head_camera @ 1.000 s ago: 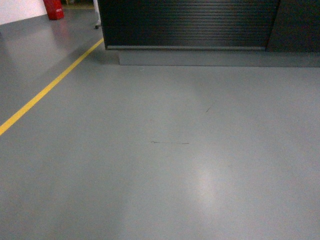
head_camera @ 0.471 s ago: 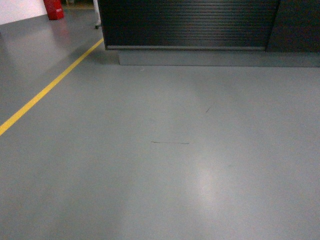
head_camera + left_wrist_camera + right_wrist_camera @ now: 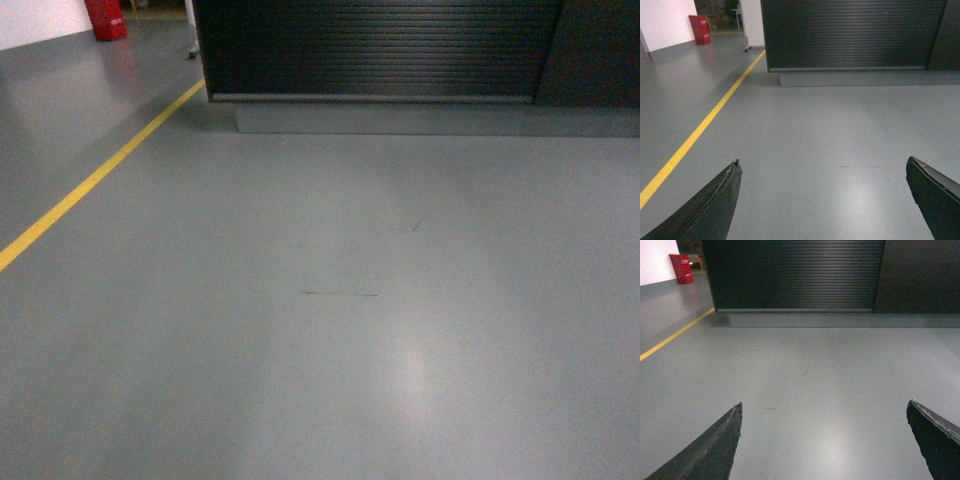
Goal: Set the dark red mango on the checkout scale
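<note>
**Both grippers spread and empty, facing the checkout front across bare floor**

Head view: grey floor [image 3: 330,330] fills most of the frame. The checkout [image 3: 380,50] stands at the top edge, with a dark, horizontally ribbed front panel over a grey plinth [image 3: 430,118]. A plain dark panel [image 3: 600,50] adjoins it on the right. A yellow floor line [image 3: 90,185] runs diagonally from lower left up toward the counter's left corner. A red object [image 3: 105,18] sits on the floor at far upper left, against a white wall [image 3: 40,20]. Two thin dark scuff marks [image 3: 340,293] lie on the floor mid-frame. No arm is visible in this view.

Left wrist view: left gripper [image 3: 822,200] has its two dark fingers [image 3: 715,205] at the bottom corners, wide apart, nothing between them but floor. Released. The ribbed checkout front is ahead, the yellow line to the left.

Right wrist view: right gripper [image 3: 824,440] is likewise splayed, fingers [image 3: 715,447] at the bottom corners, only floor between. Released. Checkout front and plinth straight ahead.

Dark red mango: not visible in any view. Scale: not visible; the counter top lies above all three frames.
</note>
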Controlling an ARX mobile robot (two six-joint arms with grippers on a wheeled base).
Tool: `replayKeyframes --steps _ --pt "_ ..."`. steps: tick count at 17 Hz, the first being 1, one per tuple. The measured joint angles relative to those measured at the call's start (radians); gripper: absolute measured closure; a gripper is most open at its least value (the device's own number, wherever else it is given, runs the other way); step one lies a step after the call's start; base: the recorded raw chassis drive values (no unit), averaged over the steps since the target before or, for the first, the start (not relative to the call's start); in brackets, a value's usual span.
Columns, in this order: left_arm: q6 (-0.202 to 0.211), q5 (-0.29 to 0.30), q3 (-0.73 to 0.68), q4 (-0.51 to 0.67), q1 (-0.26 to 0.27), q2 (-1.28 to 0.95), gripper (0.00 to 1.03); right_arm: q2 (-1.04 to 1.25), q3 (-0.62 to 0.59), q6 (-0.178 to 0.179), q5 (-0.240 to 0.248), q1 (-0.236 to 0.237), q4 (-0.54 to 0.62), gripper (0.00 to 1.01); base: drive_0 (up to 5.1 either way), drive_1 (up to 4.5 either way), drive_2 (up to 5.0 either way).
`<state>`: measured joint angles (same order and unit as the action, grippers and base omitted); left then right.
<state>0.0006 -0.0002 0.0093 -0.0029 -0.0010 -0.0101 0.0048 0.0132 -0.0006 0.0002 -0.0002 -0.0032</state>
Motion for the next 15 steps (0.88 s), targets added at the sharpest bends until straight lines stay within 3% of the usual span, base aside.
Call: replayKeyframes --steps 15 --pt "0.000 0.000 0.000 0.003 0.000 0.000 0.05 0.000 0.000 0.000 0.000 0.000 0.000 0.03 0.0 4.20 -4.2"
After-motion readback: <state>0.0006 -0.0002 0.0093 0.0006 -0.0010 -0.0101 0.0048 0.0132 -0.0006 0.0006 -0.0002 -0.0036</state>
